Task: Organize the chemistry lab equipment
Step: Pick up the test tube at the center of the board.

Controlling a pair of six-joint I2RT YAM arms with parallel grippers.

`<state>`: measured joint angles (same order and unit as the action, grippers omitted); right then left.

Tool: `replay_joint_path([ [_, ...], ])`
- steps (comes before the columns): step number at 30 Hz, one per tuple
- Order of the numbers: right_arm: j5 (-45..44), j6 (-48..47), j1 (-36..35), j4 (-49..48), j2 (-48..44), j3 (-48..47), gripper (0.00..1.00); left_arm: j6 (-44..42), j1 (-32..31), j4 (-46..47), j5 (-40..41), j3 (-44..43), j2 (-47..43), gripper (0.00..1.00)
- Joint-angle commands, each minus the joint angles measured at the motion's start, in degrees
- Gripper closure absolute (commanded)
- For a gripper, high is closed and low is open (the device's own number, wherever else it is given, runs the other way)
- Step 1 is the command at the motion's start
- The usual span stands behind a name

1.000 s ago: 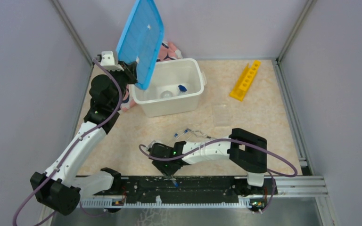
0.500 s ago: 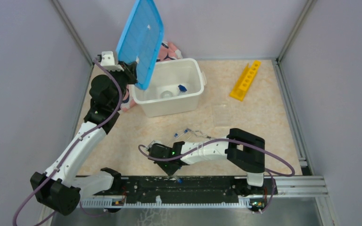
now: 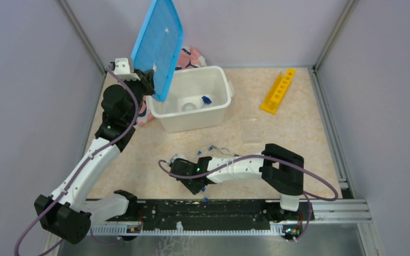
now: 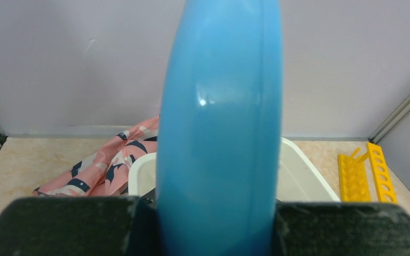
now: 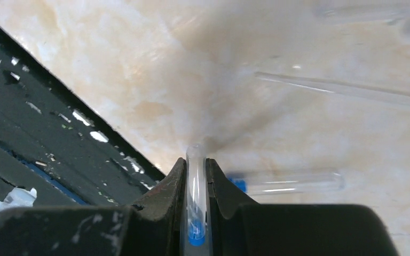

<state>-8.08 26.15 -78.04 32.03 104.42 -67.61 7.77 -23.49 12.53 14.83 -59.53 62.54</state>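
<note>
My right gripper [image 3: 198,186] is low over the table's near edge, shut on a thin clear tube [image 5: 196,176] whose round end sticks out past the fingertips [image 5: 177,176]. Another clear tube with a blue cap [image 5: 288,182] lies on the table just beyond it. More blue-capped tubes [image 3: 212,151] lie by the right forearm. The long yellow rack [image 3: 277,90] lies at the back right. A small whitish ball [image 3: 189,106] and a blue-capped tube [image 3: 206,100] lie in the white bin [image 3: 221,109]. My left gripper [image 3: 147,81] is shut on the raised blue lid [image 3: 157,45].
The pink whale-patterned cloth [image 3: 191,56] lies behind and left of the bin. A black rail [image 3: 229,210] runs along the near edge, close under the right gripper. A long clear thing [image 5: 347,92] lies farther out. Grey walls enclose the table.
My right gripper has closed on the tube and moved only slightly. The left arm and lid have barely moved.
</note>
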Motion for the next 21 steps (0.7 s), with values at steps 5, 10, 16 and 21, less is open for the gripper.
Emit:
replay_joint_path([
  [5, -5.0, -4.3, 8.2, 1.9, -8.1, -6.0, 0.94, -1.2, -0.3, 2.4, 1.0, -2.2, -0.3, 1.00],
  [10, -5.1, -5.8, 15.4, 0.9, -10.8, -5.4, 0.94, -1.2, -0.3, 2.4, 0.9, -2.3, 0.1, 1.00],
  [16, -6.9, -8.0, 24.8, -1.0, -12.1, -3.3, 0.94, -1.2, -0.3, 2.7, 0.5, -2.3, 0.8, 1.00],
  [21, -6.8, -9.3, 31.4, -2.1, -12.1, -2.2, 0.94, -1.4, -0.3, 2.7, 0.3, -2.3, 0.9, 1.00],
])
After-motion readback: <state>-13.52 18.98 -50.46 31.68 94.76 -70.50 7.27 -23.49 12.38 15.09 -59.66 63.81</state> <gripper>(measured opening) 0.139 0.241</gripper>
